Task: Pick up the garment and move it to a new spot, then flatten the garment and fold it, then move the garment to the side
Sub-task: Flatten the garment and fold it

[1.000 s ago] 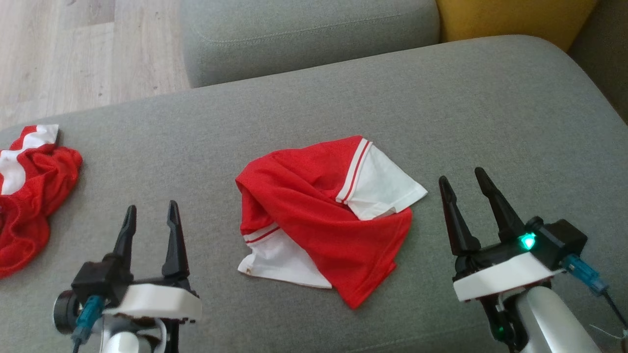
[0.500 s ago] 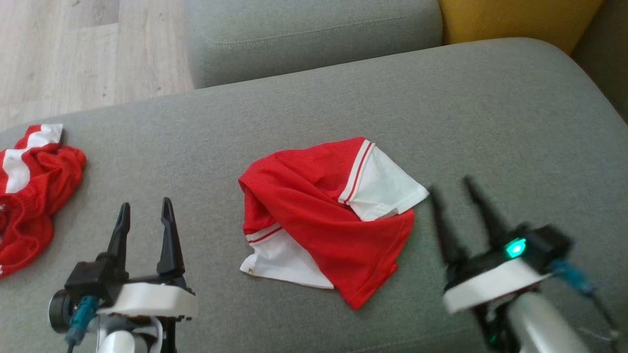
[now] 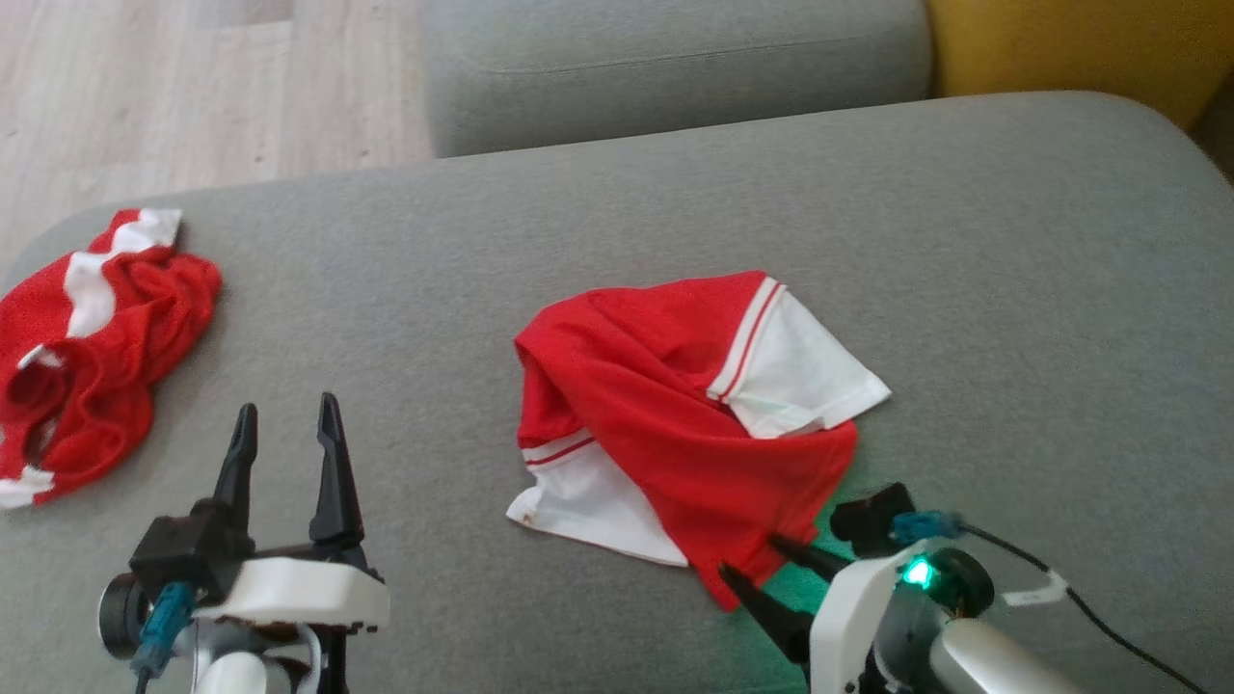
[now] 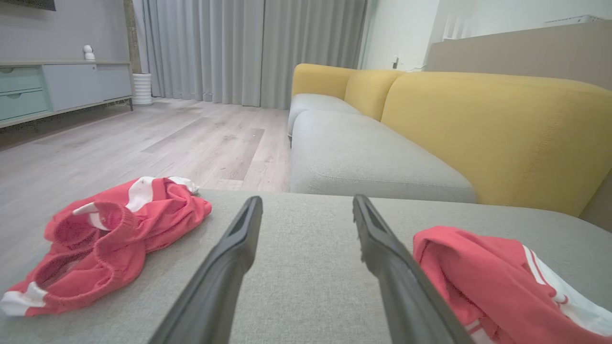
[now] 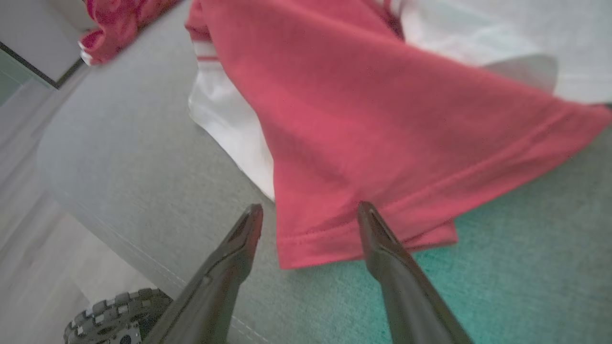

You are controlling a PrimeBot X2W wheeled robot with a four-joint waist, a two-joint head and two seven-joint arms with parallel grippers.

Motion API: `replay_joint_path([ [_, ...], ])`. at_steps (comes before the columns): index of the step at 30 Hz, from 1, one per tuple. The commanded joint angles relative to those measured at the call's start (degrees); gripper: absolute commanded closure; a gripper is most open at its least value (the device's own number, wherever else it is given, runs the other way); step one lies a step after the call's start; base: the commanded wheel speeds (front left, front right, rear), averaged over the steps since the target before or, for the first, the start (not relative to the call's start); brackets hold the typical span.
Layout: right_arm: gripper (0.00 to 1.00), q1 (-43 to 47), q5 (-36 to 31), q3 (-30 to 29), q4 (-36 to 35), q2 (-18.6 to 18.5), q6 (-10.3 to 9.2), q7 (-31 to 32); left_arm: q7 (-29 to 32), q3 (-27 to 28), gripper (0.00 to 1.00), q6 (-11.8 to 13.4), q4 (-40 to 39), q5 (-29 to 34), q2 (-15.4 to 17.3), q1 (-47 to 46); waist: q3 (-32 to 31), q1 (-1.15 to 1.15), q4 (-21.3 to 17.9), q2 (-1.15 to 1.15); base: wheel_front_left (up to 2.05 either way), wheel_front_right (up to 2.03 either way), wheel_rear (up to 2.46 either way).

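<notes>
Two red-and-white garments lie on one grey cushion. The shirt, the one being worked on, sits crumpled near the cushion's middle. Its red body is folded over itself, and two white sleeves with red stripes stick out, one to the right and one at the near left. The second garment is bunched in a heap at the cushion's left end, well apart from the shirt.

There are two grippers, and neither holds anything. The right gripper is low at the shirt's near red corner with its two fingers spread wide. In the right wrist view one tip lies over the hem and the other over bare cushion just beside the corner. I cannot tell whether either tip touches the cloth. A green light glows on this wrist and tints the cushion under it.

The left gripper hangs over bare cushion between the two garments, fingers parted and pointing away from the robot.

Behind are one more grey seat and a yellow backrest.
</notes>
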Motion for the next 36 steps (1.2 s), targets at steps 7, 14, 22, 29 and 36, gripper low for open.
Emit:
replay_joint_path([
  [7, 0.00, -3.49, -1.37, 2.31, 5.25, 2.36, 0.44, 6.60, -0.70, 1.47, 0.00, -0.24, -1.13, -0.22, -0.16, -3.05, 1.20, 0.00, 3.64, 0.00, 0.00, 0.00, 0.00],
  [14, 1.00, -5.00, -4.83, 1.90, 10.87, 3.24, 0.44, 6.44, -0.70, 1.33, 0.00, 0.23, -1.01, -1.11, -0.21, -3.52, 2.01, 0.00, 4.99, 0.00, 0.00, 0.00, 0.00],
  [22, 1.00, -6.15, -6.56, -2.19, 9.55, 1.62, 0.44, 3.68, -0.70, 1.72, 0.00, 0.90, -1.14, -1.64, -0.22, -3.26, 1.76, 0.00, 3.06, 0.00, 0.00, 0.00, 0.00],
  [29, 1.00, -7.42, -10.39, -14.09, 3.93, -5.66, 0.44, 5.06, -0.70, 2.35, 0.00, 1.21, -1.66, -1.65, -0.22, -3.01, 1.74, 0.00, -0.72, 0.00, 0.00, 0.00, 0.00],
  [36, 1.00, -6.04, -13.14, -22.34, 2.75, -10.08, 0.44, 11.52, -0.70, 1.95, 0.00, 0.97, -1.58, -1.19, -0.22, -3.93, 2.91, 0.00, -2.35, 0.00, 0.00, 0.00, 0.00],
])
